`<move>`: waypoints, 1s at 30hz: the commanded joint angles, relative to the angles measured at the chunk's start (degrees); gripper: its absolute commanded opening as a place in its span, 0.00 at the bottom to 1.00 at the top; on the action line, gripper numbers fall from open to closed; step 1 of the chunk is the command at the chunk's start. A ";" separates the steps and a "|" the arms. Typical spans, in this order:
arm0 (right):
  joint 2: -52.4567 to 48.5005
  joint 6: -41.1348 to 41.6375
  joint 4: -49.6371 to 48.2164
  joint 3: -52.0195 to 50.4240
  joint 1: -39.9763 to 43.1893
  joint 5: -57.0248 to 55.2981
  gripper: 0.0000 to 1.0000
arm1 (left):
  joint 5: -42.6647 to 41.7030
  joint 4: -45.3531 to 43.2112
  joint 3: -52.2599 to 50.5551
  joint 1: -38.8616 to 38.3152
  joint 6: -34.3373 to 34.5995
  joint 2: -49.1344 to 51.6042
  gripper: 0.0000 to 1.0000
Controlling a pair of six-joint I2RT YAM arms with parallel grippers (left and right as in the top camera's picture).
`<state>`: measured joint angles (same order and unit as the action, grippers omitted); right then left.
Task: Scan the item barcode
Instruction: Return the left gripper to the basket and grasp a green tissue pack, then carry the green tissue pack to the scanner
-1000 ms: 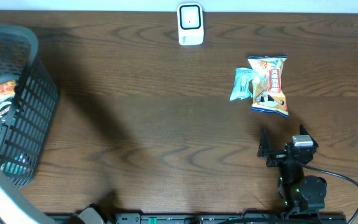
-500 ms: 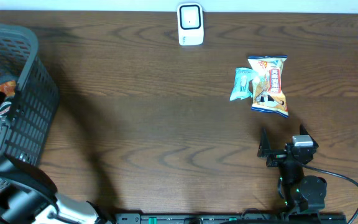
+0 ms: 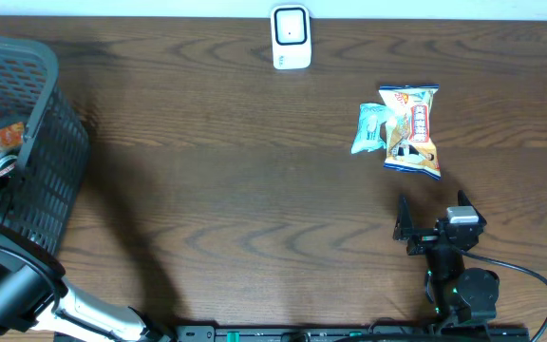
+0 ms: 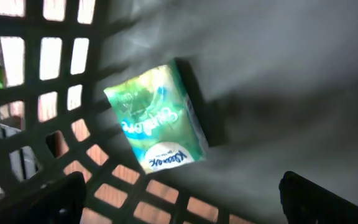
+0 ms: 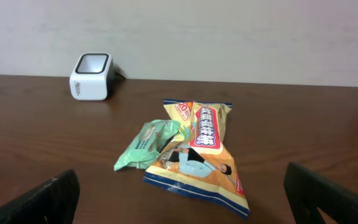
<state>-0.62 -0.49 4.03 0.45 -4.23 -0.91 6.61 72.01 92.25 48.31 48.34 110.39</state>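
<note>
Note left gripper point(image 4: 182, 202) newly inside basket point(image 4: 55, 81) at left, jaws wide and empty, facing green packet point(image 4: 157, 118); right gripper point(image 5: 182, 199) parked, jaws wide. Expect pick-up next.

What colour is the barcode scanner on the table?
The scanner is white; the right wrist view shows it best.

Overhead: straight down on table point(image 3: 254, 190). Left wrist: close inside basket point(image 4: 278, 74). Right wrist: low, faces far scanner point(image 5: 92, 76), shared with overhead.

The basket point(image 3: 60, 180) walls in the left pincer point(image 4: 182, 202), apparently near a green packet point(image 4: 157, 118); the tabletop point(image 3: 254, 190) lies open.
</note>
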 commanded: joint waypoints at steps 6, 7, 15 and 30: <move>0.33 -0.42 0.22 -0.15 0.17 -0.22 0.99 | 2.05 -6.60 -7.78 0.07 6.62 0.22 0.99; 0.33 -0.42 0.22 -0.15 0.17 -0.22 0.99 | 2.08 -7.37 -8.37 0.07 6.62 0.22 1.00; 0.33 -0.42 0.20 -0.15 0.17 -0.22 0.99 | 5.99 -11.63 -12.00 0.44 6.62 0.22 0.93; 0.33 -0.42 0.20 -0.15 0.17 -0.22 0.99 | 7.39 -17.49 -17.40 0.44 3.93 0.15 0.19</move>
<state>-0.62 -0.49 4.05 0.45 -4.23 -0.91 13.87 55.16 74.83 48.38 53.95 110.34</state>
